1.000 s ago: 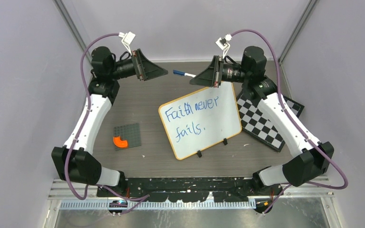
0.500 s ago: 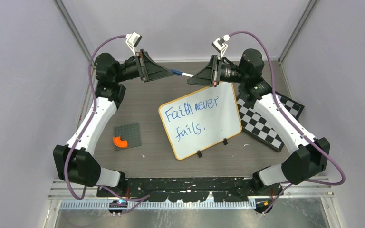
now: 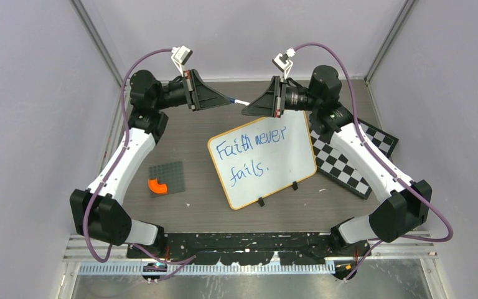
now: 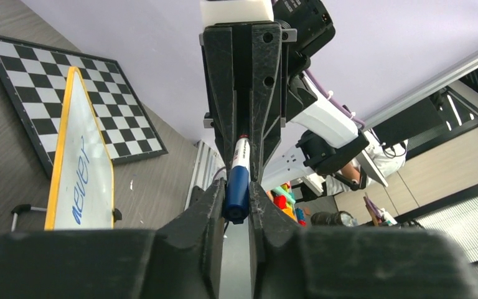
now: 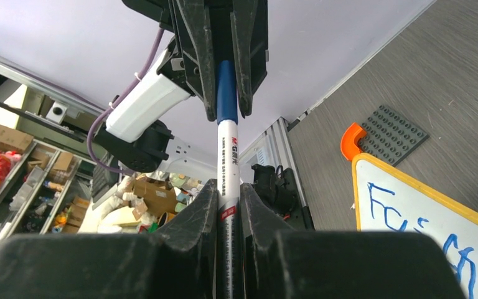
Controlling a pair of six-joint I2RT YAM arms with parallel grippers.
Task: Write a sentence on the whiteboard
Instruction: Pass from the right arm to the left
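Dark grey wood-grain table (image 3: 187, 137), boxed in on three sides by plain pale lilac walls: left wall (image 3: 31, 93), far wall (image 3: 236, 31), right wall (image 3: 448, 81). Slanted metal posts (image 3: 91, 31) stand at the far corners. Ribbed aluminium rail (image 3: 236, 268) runs along the near edge, with grey sheet metal (image 3: 255, 288) below it. Light is soft and even. Outside the enclosure, the right wrist view shows cluttered shelving (image 5: 12, 168) and cardboard boxes (image 5: 152, 187). The left wrist view shows a tan wall panel (image 4: 442, 162) and a slatted blind (image 4: 467, 218).
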